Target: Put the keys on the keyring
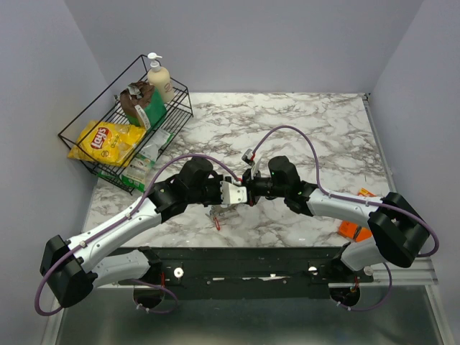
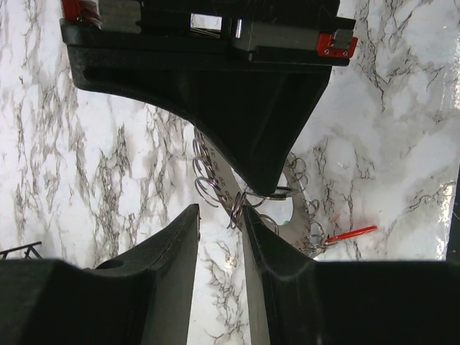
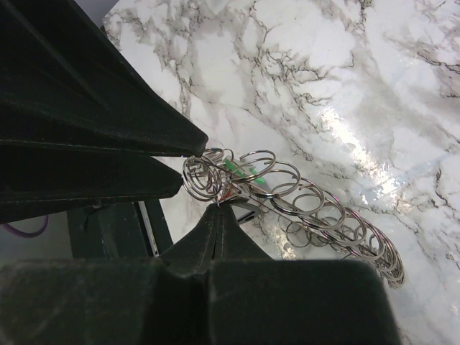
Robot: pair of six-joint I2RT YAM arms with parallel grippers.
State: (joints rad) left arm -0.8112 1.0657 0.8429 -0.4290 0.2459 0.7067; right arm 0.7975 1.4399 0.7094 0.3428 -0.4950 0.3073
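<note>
Though the right pincer (image 3: 218, 206) clamps the keyring (image 3: 309, 201) and the left pincer (image 2: 221, 212) gapes, keys (image 2: 352, 233) barely show.

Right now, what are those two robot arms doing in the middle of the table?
The arms meet over the marble table to work on a keyring, a hoop strung with many small wire loops. The right gripper is shut on it, pinching one end. The left gripper faces it with jaws open around one small loop. A red key sits at the hoop's edge; whether it is threaded on, I cannot tell.
</note>
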